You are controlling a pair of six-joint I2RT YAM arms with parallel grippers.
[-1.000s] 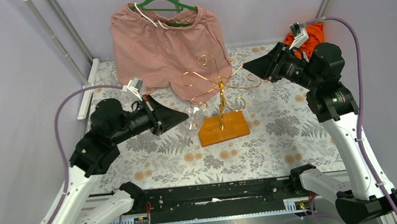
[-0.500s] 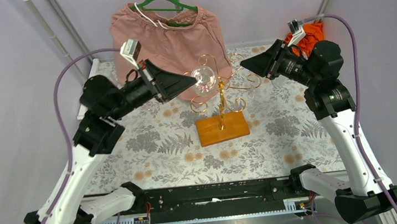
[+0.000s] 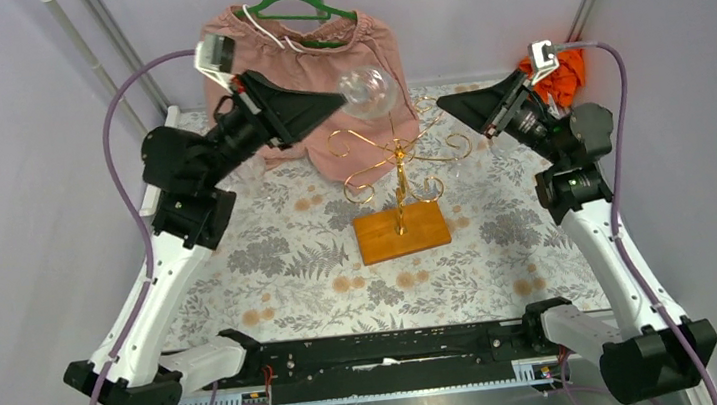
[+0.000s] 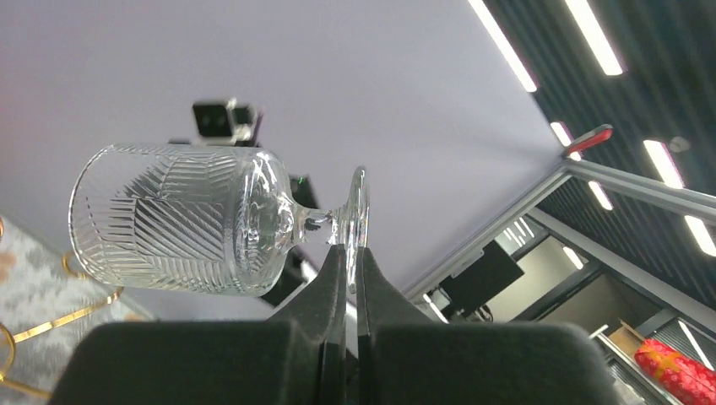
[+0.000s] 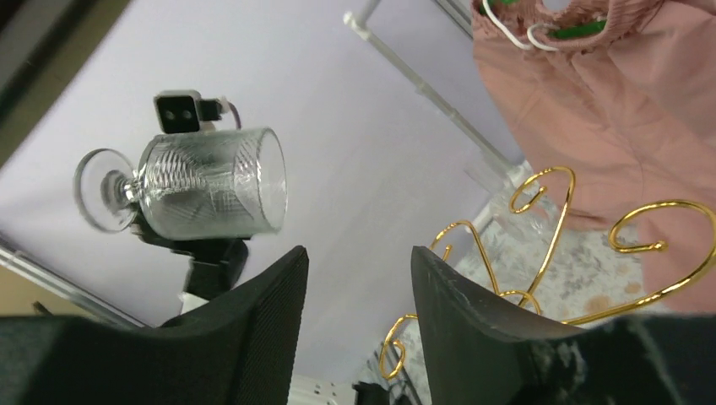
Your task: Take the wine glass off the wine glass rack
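Above the fern-print worktop (image 3: pixel 281 271), the wine glass (image 3: pixel 368 91) lies sideways in the air, clear of the gold wine glass rack (image 3: pixel 395 158) — held by the left gripper (image 4: pixel 350 257), jaws clamped on its foot. The right gripper (image 5: pixel 359 283) hovers far right, jaws apart. Lift-off looks done; next comes a handover to the right gripper.

**Wine glass** (image 4: pixel 186 219): was clear, glossy glass. The bowl was cut with ribbed herringbone lines; the stem and foot were smooth.
**Rack** (image 3: pixel 398 173): was thin gold metal, polished and shiny. Its base (image 3: pixel 403 232) was orange-brown wood, smooth with a satin sheen.
**Left gripper** (image 4: pixel 349 257), **right gripper** (image 5: pixel 359 266): were black plastic, matt and finely grained.
**Shorts** (image 3: pixel 301 78), far edge: were dusty-pink cloth, matt and soft.
**Hanger** (image 3: pixel 298 3): was smooth green plastic.
**Desk cover** (image 3: pixel 290 260): was a matt floral print.
**Rag** (image 3: pixel 562 70), far right corner: was orange cloth.
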